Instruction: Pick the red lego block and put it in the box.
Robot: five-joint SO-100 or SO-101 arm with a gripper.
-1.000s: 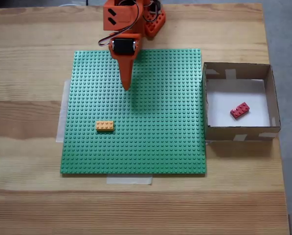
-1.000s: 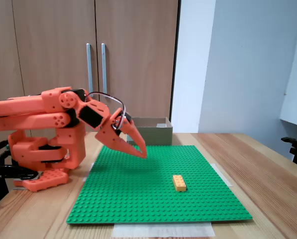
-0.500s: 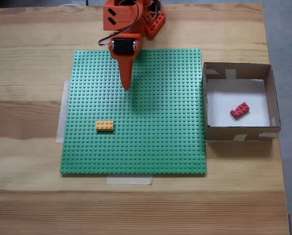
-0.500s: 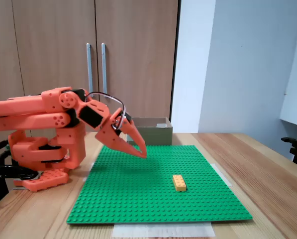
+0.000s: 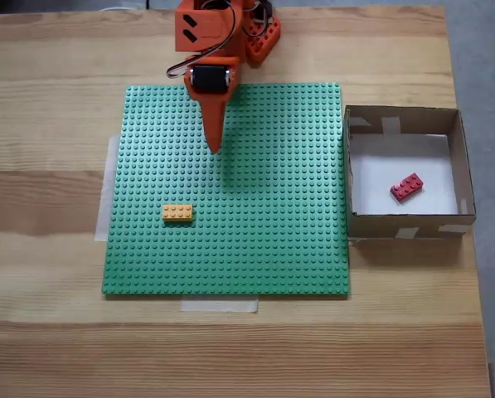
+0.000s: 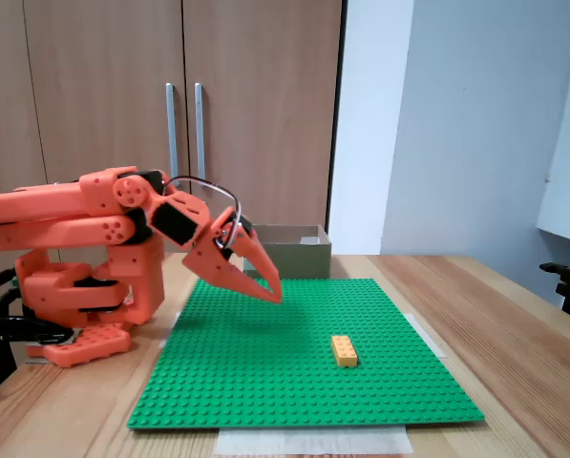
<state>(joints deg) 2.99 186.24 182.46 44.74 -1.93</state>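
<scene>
In the fixed view from above, a yellow-orange brick (image 5: pixel 177 213) is seen lying untouched on the left part of the green baseplate (image 5: pixel 264 249), well apart from everything else on the counter (image 5: pixel 48 332). Toward the far middle of the baseplate the gripper (image 5: pixel 215 148) is held above the studs with its jaws clenched and nothing between them, pointed down and forward in the side fixed view (image 6: pixel 273 294). At the right, the red lego block (image 5: pixel 406 186) is found resting on the white bottom of the box (image 5: pixel 400 224), so the task is judged complete, with nothing left to carry.
</scene>
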